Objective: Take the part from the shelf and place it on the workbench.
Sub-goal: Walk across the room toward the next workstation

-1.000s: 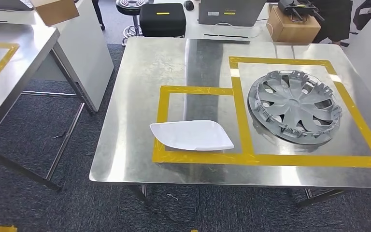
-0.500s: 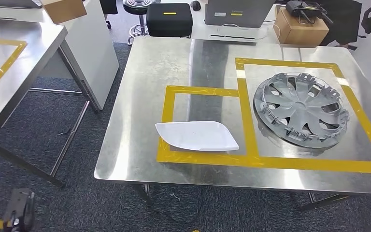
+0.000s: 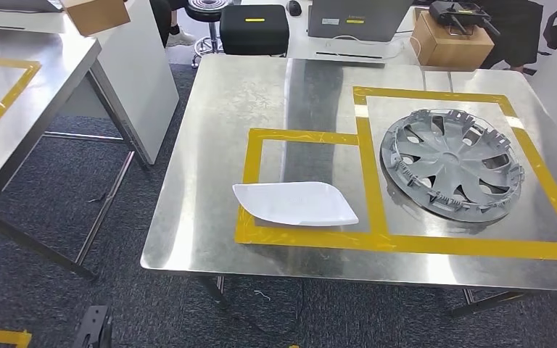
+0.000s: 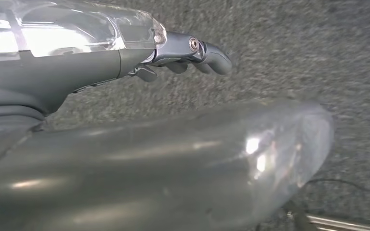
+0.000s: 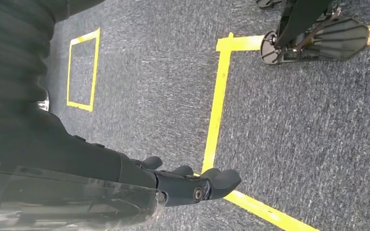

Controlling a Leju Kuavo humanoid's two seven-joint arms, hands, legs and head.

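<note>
Both arms hang over the carpet, the left robot hand point(image 4: 192, 53) and right robot hand point(image 5: 197, 185) loosely curled, apparently holding nothing. On the steel surface point(image 3: 210, 181), the white part point(image 3: 295, 204) lies across the smaller taped square; farther right, the hubcap point(image 3: 451, 162). Best confirm placement before stepping away.

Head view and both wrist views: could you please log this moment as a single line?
left hand: hanging, holds nothing | right hand: hanging, holds nothing | white part: on workbench, small taped box | wheel cover: large taped box
</note>
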